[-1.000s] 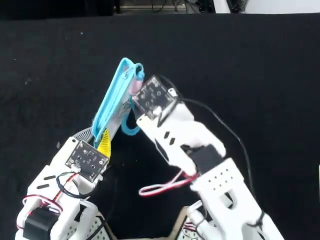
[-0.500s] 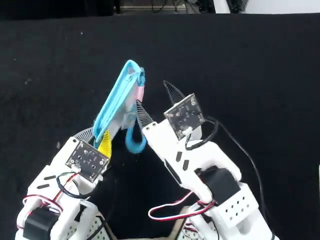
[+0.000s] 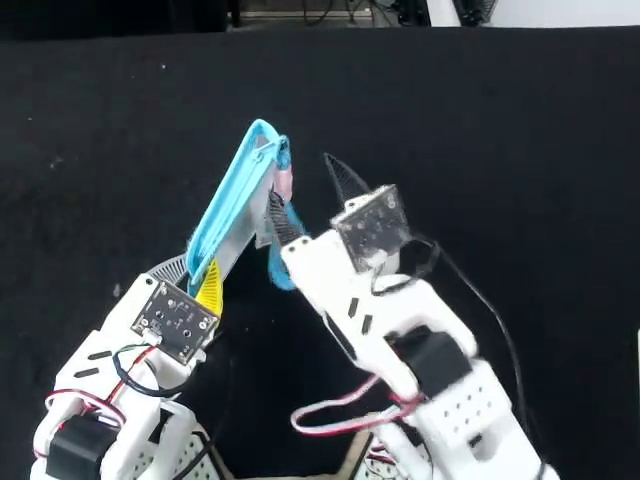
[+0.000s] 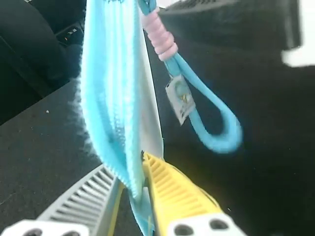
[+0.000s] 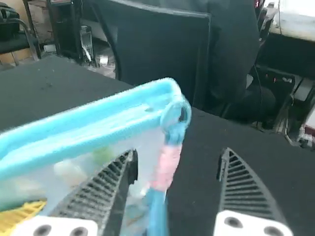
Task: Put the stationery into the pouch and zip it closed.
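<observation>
What the pouch point(image 3: 232, 205) holds is blurred. The left end effector point(image 4: 138, 191) clamps its lower end; the right end effector point(image 5: 179, 152) gapes around the strap point(image 5: 167, 169).

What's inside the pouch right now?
The pouch has a clear wall; through it the right wrist view shows a pale white blob and a greenish blob, too blurred to identify. The blue zipper band and the left gripper cover the rest.

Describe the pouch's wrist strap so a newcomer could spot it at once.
Above the black table, the left gripper holds a light-blue pouch by its lower end. From the pouch's other end hangs the strap, near the open right gripper: a blue cord loop below a pink sleeve.
</observation>
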